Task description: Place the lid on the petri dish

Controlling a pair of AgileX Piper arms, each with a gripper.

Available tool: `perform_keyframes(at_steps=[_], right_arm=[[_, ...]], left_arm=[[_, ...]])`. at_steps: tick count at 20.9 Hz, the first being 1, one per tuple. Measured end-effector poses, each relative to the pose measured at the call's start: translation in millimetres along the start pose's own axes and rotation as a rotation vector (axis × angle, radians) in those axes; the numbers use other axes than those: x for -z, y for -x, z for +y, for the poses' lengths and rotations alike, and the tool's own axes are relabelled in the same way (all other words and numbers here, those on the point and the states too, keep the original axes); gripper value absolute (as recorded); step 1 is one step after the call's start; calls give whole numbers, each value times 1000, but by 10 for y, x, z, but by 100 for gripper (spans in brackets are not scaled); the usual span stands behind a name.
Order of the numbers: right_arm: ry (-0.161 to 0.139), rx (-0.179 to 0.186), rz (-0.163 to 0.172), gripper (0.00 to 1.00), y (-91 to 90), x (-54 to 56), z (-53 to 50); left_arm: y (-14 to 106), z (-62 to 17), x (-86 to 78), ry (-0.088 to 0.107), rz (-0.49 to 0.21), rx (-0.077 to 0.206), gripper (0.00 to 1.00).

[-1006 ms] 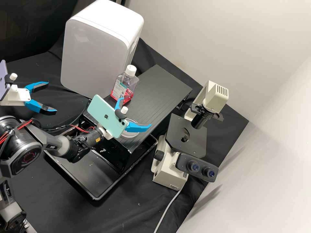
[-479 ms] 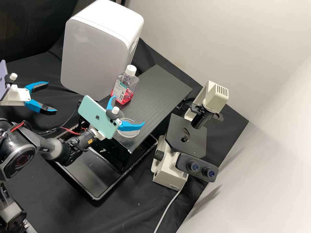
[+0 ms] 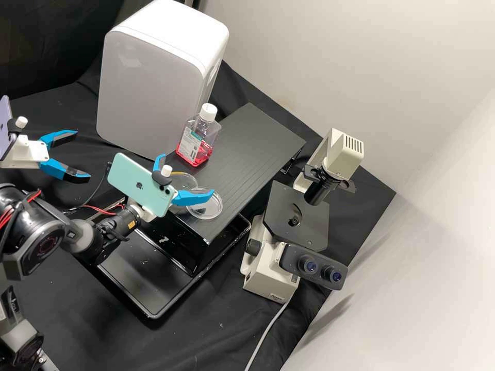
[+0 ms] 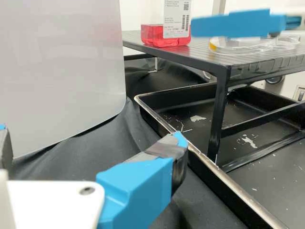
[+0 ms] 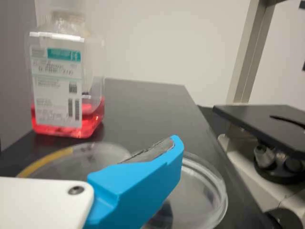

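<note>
Two clear round pieces lie side by side, edges overlapping, on the front of the black ribbed platform (image 3: 258, 144). One is a plain clear dish (image 3: 209, 205) (image 5: 205, 191). The other has a yellowish rim (image 3: 180, 180) (image 5: 62, 160). Which one is the lid I cannot tell. My right gripper (image 3: 187, 173) hovers open over the yellow-rimmed piece, one blue finger (image 5: 143, 176) reaching across the clear dish's near edge. The left wrist view shows that finger (image 4: 238, 23) above the dishes (image 4: 248, 45). Far left, my left gripper (image 3: 82, 154) (image 4: 90, 140) hangs open with nothing in it.
A bottle of pink liquid (image 3: 198, 136) stands on the platform behind the dishes. A white box (image 3: 160, 72) is at the back left and a microscope (image 3: 304, 216) at the right. The platform stands in a shallow black tray (image 3: 154, 304).
My right gripper has drawn back to the left, off the clear dish, and the yellow-rimmed piece now shows between its fingers. The left arm has not moved.
</note>
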Motion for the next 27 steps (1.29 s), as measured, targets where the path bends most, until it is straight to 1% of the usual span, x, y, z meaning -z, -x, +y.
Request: perform_keyframes(at_steps=[1, 2, 3, 5, 8, 20, 21, 27], right_arm=[[1, 0, -4, 100, 7, -9, -19], [18, 4, -2, 100, 9, -19, -46], [23, 2, -3, 100, 9, -33, -58], [25, -8, 7, 100, 15, -37, -74], [48, -6, 8, 100, 18, -47, -95], [52, -4, 11, 100, 21, -37, -109], [52, -4, 11, 0, 21, -37, -109], [52, -4, 11, 0, 21, -37, -109]], left_arm=[[0, 0, 0, 0, 0, 0, 100], [0, 0, 0, 0, 0, 0, 100], [0, 0, 0, 0, 0, 0, 100], [0, 0, 0, 0, 0, 0, 100], [-1, 1, 5, 0, 2, -1, 100], [-7, 9, 29, 2, 12, -3, 100], [-7, 9, 29, 2, 12, -3, 100], [-10, 14, 44, 4, 19, -5, 100]])
